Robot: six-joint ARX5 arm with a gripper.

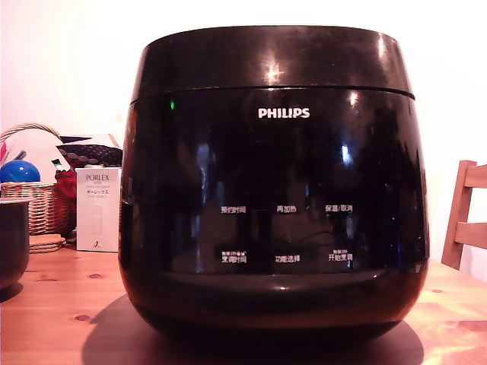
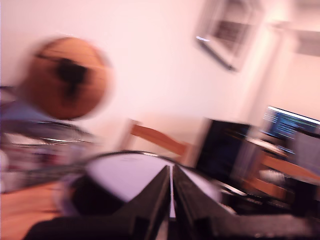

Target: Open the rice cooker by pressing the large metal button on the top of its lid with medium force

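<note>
Rice cooker [image 1: 274, 190], lid [image 1: 270, 57] down. Tool [image 2: 171, 200] narrow, nearly closed, empty. Wrist view blurred; risk: missed button, skid on gloss.

Black gripper [image 2: 171, 200], seen blurred from the wrist.
Two dark, wedge-shaped fingers [image 2: 152, 200] taper to narrow tips; finer detail is lost to blur.

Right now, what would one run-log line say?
cooker: on table | lid: shut | gripper: fingers nearly together, above lid | wrist view: blurred
</note>
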